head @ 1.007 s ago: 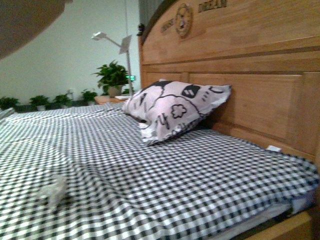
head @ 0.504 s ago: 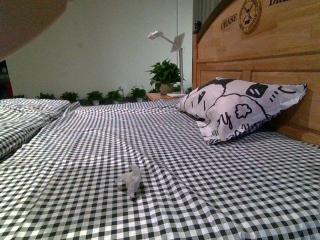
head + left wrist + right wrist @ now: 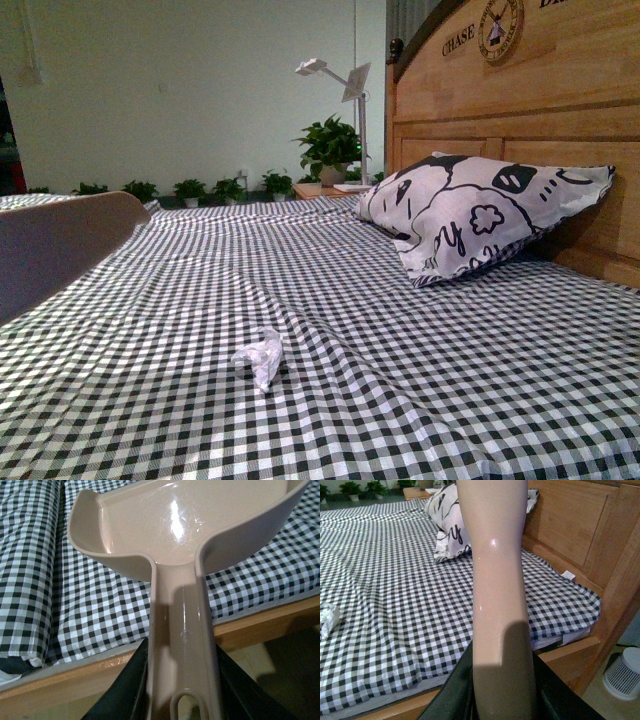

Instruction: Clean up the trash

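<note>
The trash, a small crumpled wad of white paper (image 3: 260, 357), lies on the black-and-white checked bed sheet (image 3: 420, 360) near the front middle. It also shows in the right wrist view (image 3: 328, 618). My left gripper (image 3: 182, 690) is shut on the handle of the beige-pink dustpan (image 3: 180, 525), whose scoop hangs over the bed's edge. The dustpan's rim shows at the left of the front view (image 3: 60, 240). My right gripper (image 3: 502, 690) is shut on the beige brush handle (image 3: 495, 565), which stands up before the bed.
A printed pillow (image 3: 480, 215) leans on the wooden headboard (image 3: 540, 90) at the right. A folded checked quilt (image 3: 25, 575) lies at the bed's side. A wooden bed frame edge (image 3: 260, 625) runs below. A white waste bin stands on the floor.
The front view swung left, bringing the paper wad from the lower left to the middle. The dustpan's rim has dropped from the top left corner to the left middle.
</note>
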